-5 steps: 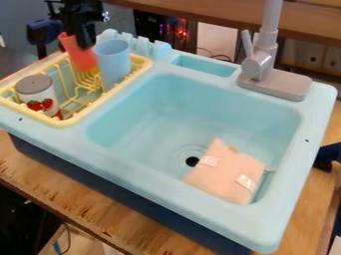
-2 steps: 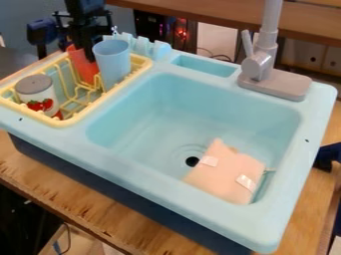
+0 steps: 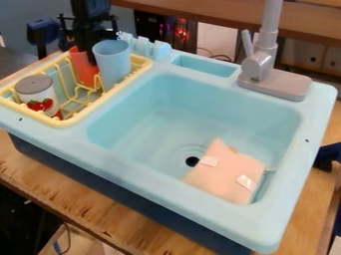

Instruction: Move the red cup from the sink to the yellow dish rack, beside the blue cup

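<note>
The black gripper (image 3: 90,47) hangs down at the upper left, over the back of the yellow dish rack (image 3: 78,121). Its lower end is at the rim of a red cup (image 3: 84,70), which sits nearly upright in the rack. Right beside the red cup stands a light blue cup (image 3: 114,63), its rim close to the gripper. A white can with a grey top and strawberries on it (image 3: 35,89) is at the rack's left. Inside the light blue sink (image 3: 156,107), a pink cloth-like piece (image 3: 226,174) lies by the drain.
A grey faucet (image 3: 261,64) rises from the sink's back right corner. Light blue upright prongs (image 3: 142,46) line the edge behind the rack. The sink unit rests on a wooden table (image 3: 73,199).
The red cup has come down into the rack and turned from tilted to nearly upright. The gripper has moved down and a little to the right. The other things have stayed put.
</note>
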Available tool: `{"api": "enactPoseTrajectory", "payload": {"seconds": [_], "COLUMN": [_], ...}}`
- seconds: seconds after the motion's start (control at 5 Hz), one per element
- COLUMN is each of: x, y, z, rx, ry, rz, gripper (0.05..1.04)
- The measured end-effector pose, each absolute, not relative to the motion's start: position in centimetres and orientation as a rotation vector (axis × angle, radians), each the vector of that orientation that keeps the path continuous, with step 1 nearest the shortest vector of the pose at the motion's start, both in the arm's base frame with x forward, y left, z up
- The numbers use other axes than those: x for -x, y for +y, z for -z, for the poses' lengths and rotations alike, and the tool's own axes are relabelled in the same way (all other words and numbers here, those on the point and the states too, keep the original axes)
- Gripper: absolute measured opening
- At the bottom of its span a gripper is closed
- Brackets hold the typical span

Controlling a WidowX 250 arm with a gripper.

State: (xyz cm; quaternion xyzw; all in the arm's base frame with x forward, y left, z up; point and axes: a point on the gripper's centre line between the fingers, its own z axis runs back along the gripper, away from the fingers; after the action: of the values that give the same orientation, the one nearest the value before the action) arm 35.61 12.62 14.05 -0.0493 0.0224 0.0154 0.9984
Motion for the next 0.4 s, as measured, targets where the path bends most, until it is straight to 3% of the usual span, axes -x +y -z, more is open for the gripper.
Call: {"api": "enactPoseTrajectory", "payload": {"seconds": [0.2,0.4], "x": [-35.8,-36.0], "y": [12.8,13.2], "z": [-14.9,-16.3], "rx": [0.081,0.055], "ry": [0.064,0.058], "rz": [-0.060,-0.080], "gripper": [0.328,0.611]}}
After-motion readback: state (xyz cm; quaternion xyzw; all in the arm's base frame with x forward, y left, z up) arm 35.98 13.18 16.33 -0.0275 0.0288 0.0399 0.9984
